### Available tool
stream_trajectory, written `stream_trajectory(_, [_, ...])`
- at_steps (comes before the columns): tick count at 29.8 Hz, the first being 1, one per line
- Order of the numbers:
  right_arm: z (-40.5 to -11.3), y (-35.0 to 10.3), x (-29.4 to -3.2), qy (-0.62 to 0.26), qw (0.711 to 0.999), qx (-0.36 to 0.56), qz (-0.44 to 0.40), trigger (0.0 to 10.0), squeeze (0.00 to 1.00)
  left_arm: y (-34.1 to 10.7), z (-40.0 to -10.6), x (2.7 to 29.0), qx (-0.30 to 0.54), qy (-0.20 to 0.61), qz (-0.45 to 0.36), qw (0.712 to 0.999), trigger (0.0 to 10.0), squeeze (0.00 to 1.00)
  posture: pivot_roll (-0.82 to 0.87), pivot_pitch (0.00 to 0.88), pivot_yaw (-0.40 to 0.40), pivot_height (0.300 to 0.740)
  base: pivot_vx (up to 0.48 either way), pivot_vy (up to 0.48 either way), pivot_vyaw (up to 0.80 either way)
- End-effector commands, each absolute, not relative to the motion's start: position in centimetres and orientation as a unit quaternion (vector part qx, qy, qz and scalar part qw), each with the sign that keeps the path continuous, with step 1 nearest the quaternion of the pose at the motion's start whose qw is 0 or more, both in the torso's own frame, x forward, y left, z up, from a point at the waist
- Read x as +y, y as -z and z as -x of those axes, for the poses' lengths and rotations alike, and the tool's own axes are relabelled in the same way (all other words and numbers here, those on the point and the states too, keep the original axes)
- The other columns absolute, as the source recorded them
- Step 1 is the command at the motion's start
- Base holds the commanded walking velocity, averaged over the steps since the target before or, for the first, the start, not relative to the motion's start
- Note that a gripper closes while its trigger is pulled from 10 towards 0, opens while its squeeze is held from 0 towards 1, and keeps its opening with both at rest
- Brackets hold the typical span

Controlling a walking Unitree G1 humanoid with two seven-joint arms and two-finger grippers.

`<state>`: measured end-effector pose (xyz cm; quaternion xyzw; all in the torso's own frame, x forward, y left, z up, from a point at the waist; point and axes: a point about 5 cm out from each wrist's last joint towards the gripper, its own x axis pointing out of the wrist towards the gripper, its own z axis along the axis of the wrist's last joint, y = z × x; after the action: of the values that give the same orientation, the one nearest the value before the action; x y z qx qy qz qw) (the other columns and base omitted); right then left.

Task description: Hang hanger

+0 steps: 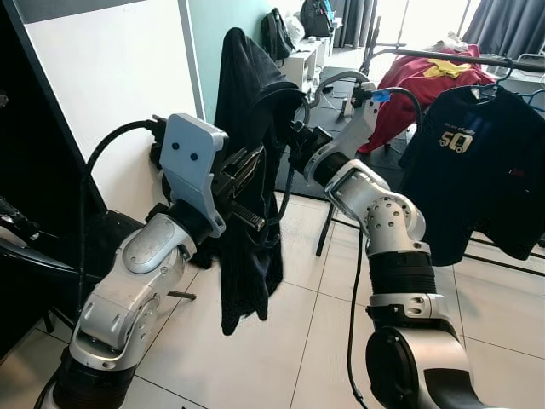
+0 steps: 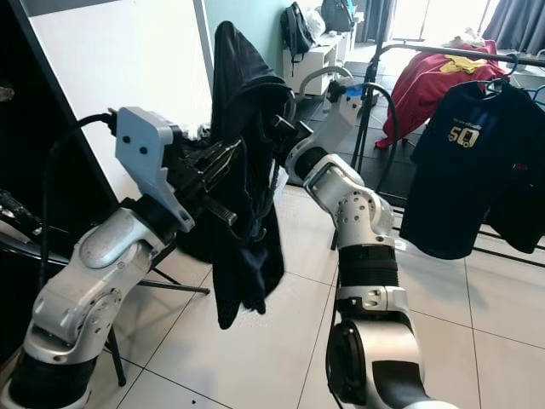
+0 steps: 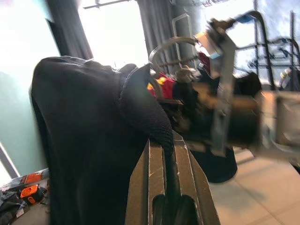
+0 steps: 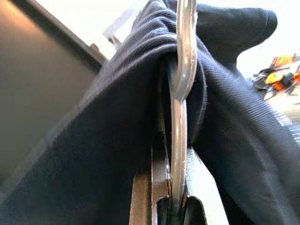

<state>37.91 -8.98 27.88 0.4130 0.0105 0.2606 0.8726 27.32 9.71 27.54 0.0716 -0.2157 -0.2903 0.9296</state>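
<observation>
Together, both grippers hold a dark shirt (image 1: 247, 170) on a grey hanger (image 4: 180, 117) well short of the clothes rail (image 1: 460, 58). Right gripper (image 4: 171, 187): fingers closed on the hanger's stem below the hook, probably to steer the hook onto the rail. Left gripper (image 3: 168, 168): fingers pinching the shirt's fabric, apparently steadying it. Another dark shirt (image 1: 477, 162) occupies the rail, and a red cloth lies behind it.

Garment (image 1: 247, 170) between both end effectors
</observation>
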Motion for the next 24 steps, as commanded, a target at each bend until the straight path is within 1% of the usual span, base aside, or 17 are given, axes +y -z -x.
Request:
stream_trajectory(1, [-37.9, -29.1, -9.0, -0.267, 0.857, -0.003, -0.44, 10.0, 0.0, -27.4, -26.9, 9.5, -0.214, 0.301, -0.084, 0.925, 0.0, 0.0, -0.04, 0.0, -0.016, 0.74, 0.0, 0.0, 0.0])
stream_trajectory(3, [-38.0, -29.3, -9.2, -0.267, 0.835, 0.002, -0.48, 10.0, 0.0, -27.2, -27.0, 9.7, -0.212, 0.297, -0.101, 0.925, 0.0, 0.0, -0.05, 0.0, -0.016, 0.74, 0.0, 0.0, 0.0])
stream_trajectory(4, [-38.0, -29.3, -9.2, -0.267, 0.835, 0.002, -0.48, 10.0, 0.0, -27.2, -27.0, 9.7, -0.212, 0.297, -0.101, 0.925, 0.0, 0.0, -0.05, 0.0, -0.016, 0.74, 0.0, 0.0, 0.0])
stream_trajectory(5, [-38.0, -29.4, -9.3, -0.271, 0.822, 0.003, -0.502, 10.0, 0.0, -27.2, -27.1, 9.9, -0.213, 0.289, -0.113, 0.926, 0.0, 0.0, -0.05, 0.0, -0.017, 0.74, 0.0, 0.0, 0.0])
stream_trajectory(7, [-38.0, -29.4, -9.3, -0.271, 0.822, 0.003, -0.502, 10.0, 0.0, -27.2, -27.1, 9.9, -0.213, 0.289, -0.113, 0.926, 0.0, 0.0, -0.05, 0.0, -0.017, 0.74, 0.0, 0.0, 0.0])
stream_trajectory(8, [-37.9, -29.8, -9.6, -0.278, 0.809, -0.003, -0.518, 10.0, 0.0, -27.5, -27.3, 10.5, -0.221, 0.268, -0.133, 0.928, 0.0, 0.0, -0.04, 0.0, -0.018, 0.74, 0.0, 0.0, 0.0])
stream_trajectory(9, [-37.9, -29.8, -9.6, -0.278, 0.809, -0.003, -0.518, 10.0, 0.0, -27.5, -27.3, 10.5, -0.221, 0.268, -0.133, 0.928, 0.0, 0.0, -0.04, 0.0, -0.018, 0.74, 0.0, 0.0, 0.0])
stream_trajectory(10, [-37.8, -30.2, -9.8, -0.283, 0.802, -0.012, -0.525, 10.0, 0.0, -28.1, -27.4, 11.1, -0.233, 0.249, -0.145, 0.929, 0.0, 0.0, -0.04, 0.0, -0.019, 0.74, 0.0, 0.0, 0.0])
stream_trajectory(11, [-37.7, -30.5, -9.9, -0.286, 0.804, -0.025, -0.52, 10.0, 0.0, -28.8, -27.4, 11.5, -0.247, 0.237, -0.157, 0.926, 0.0, 0.0, -0.04, 0.0, -0.02, 0.74, 0.0, 0.0, 0.0])
stream_trajectory(18, [-37.8, -30.8, -10.2, -0.269, 0.81, -0.036, -0.519, 10.0, 0.0, -29.1, -27.1, 11.4, -0.251, 0.248, -0.165, 0.921, 0.0, 0.0, -0.04, 0.0, -0.019, 0.74, 0.0, 0.0, 0.0])
stream_trajectory(19, [-38.0, -30.8, -10.6, -0.258, 0.804, -0.036, -0.534, 10.0, 0.0, -29.0, -27.1, 11.4, -0.248, 0.251, -0.173, 0.92, 0.0, 0.0, -0.04, 0.0, -0.017, 0.74, 0.0, 0.0, 0.0])
stream_trajectory(22, [-38.0, -30.8, -10.6, -0.258, 0.804, -0.036, -0.534, 10.0, 0.0, -29.0, -27.1, 11.4, -0.248, 0.251, -0.173, 0.92, 0.0, 0.0, -0.04, 0.0, -0.017, 0.74, 0.0, 0.0, 0.0])
stream_trajectory(24, [-38.3, -30.7, -11.5, -0.241, 0.782, -0.032, -0.574, 10.0, 0.0, -28.5, -27.1, 11.7, -0.241, 0.251, -0.188, 0.919, 0.0, 0.0, -0.05, 0.0, -0.018, 0.74, 0.0, 0.0, 0.0])
